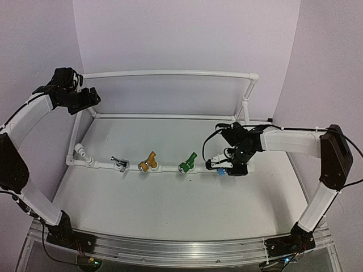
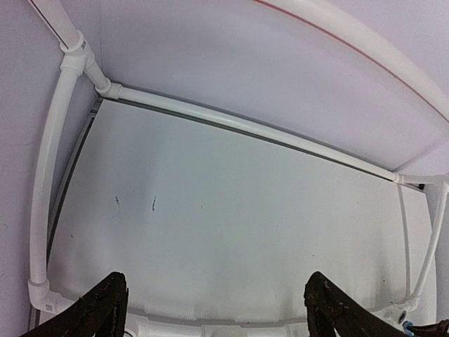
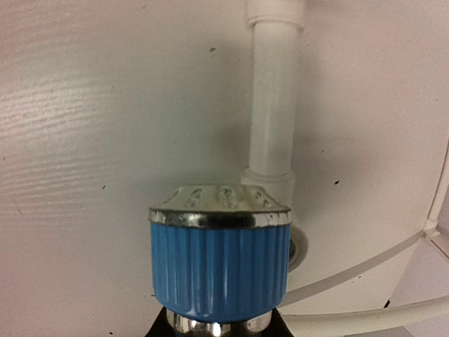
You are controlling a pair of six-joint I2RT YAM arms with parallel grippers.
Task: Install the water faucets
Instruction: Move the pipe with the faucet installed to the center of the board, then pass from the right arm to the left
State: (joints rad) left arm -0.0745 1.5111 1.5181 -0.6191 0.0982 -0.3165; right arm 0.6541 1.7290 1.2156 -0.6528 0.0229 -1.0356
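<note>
Reaching in from the right side of the table [image 1: 170, 198], the right arm sets the right gripper [image 1: 228, 168] on the blue faucet [image 1: 220, 172]. This faucet sits at the right end of the front pipe [image 1: 167, 168] of the white PVC pipe frame [image 1: 170, 73]. In the right wrist view the faucet's ribbed blue cap, topped by a shiny metallic rim, fills the lower middle. Only a sliver of black gripper shows beneath it. Taken with the overhead view, the jaws are clamped on the blue faucet. Just behind the cap a short white pipe stub [image 3: 273, 91] runs away across the table, with a round white socket [image 3: 298, 246] peeking out beside the cap.

Three more faucets stand along the same front pipe, apart from one another. The green faucet [image 1: 187, 164] is nearest the blue one, the yellow faucet [image 1: 147, 162] is in the middle, and the silver faucet [image 1: 120, 164] is furthest left. The metallic nozzles of the green and yellow ones face the near edge of the table. At the pipe's far left end a white elbow fitting [image 1: 81, 151] angles upward.

The left arm is raised at the back left corner of the frame. The left gripper [image 1: 89, 99] hangs above that corner, well apart from every faucet. In the left wrist view its two dark fingers [image 2: 105, 309] stand wide apart with nothing between them, and the bare white table and the frame's back rails lie below.
</note>
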